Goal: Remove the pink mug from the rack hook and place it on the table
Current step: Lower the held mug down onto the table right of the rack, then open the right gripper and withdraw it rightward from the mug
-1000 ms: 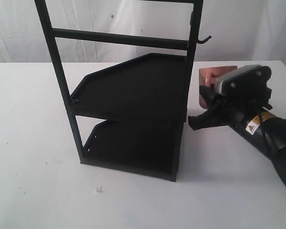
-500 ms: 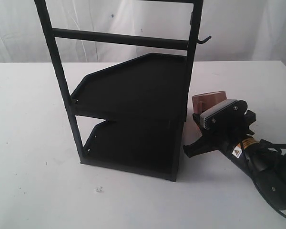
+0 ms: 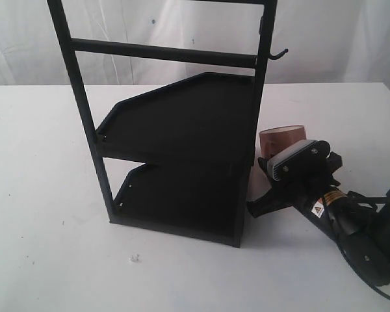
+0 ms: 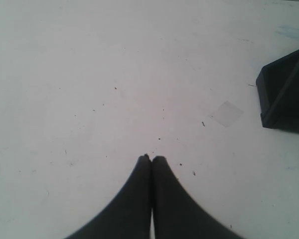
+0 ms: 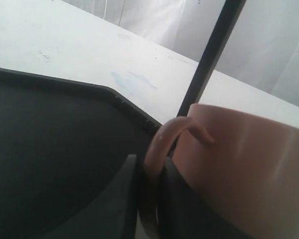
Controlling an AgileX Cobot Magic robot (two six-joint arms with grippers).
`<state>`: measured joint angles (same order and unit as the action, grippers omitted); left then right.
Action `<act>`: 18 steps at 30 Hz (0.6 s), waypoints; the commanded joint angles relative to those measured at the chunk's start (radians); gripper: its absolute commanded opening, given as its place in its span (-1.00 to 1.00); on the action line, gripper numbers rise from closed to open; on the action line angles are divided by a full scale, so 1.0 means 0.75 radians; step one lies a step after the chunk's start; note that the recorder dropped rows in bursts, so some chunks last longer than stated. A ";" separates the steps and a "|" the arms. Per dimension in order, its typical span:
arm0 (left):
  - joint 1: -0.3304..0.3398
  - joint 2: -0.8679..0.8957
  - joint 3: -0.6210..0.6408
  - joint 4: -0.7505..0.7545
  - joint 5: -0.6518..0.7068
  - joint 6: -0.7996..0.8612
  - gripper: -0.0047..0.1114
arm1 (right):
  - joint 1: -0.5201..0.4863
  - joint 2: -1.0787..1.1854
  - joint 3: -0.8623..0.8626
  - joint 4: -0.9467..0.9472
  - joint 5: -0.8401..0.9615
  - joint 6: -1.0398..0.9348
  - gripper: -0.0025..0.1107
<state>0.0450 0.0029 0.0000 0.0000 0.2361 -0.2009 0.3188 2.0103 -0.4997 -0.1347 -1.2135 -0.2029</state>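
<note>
The pink mug (image 3: 283,140) is off the rack hook (image 3: 279,53), beside the rack (image 3: 182,123) on its right side. My right gripper (image 3: 273,177) is shut on its loop handle (image 5: 162,142), with the mug body (image 5: 244,169) right beside the fingers. The gripper hides the mug's underside, so I cannot tell whether it touches the table (image 3: 39,195). The hook is bare. My left gripper (image 4: 152,158) is shut on nothing above bare tabletop and does not show in the exterior view.
The rack's black shelf (image 5: 50,149) and a thin upright post (image 5: 212,55) stand close to the mug. A rack corner (image 4: 286,94) shows at the edge of the left wrist view. A small white scrap (image 3: 134,258) lies in front of the rack.
My right gripper has come down with the mug from about upper-shelf height to a lower spot, shifting slightly toward the rack. The last half second shows only a small further drop.
</note>
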 commanded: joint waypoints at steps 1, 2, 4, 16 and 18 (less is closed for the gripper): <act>-0.010 -0.004 0.000 0.000 -0.004 -0.001 -0.92 | 0.000 0.008 0.002 0.004 -0.010 0.001 -0.95; -0.010 -0.004 0.000 0.000 -0.004 -0.001 -0.92 | 0.000 0.008 0.002 0.004 -0.010 0.001 -0.92; -0.010 -0.004 0.000 0.000 -0.004 -0.001 -0.92 | 0.000 0.008 0.002 0.004 -0.010 0.007 -0.79; -0.010 -0.004 0.000 0.000 -0.004 -0.001 -0.92 | 0.000 0.005 0.004 -0.031 -0.010 0.059 -0.25; -0.010 -0.004 0.000 0.000 -0.004 -0.001 -0.92 | 0.000 -0.021 0.042 -0.036 -0.010 0.113 -0.24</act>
<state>0.0450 0.0029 0.0000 0.0000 0.2361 -0.2009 0.3188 2.0141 -0.4931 -0.1536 -1.2082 -0.1497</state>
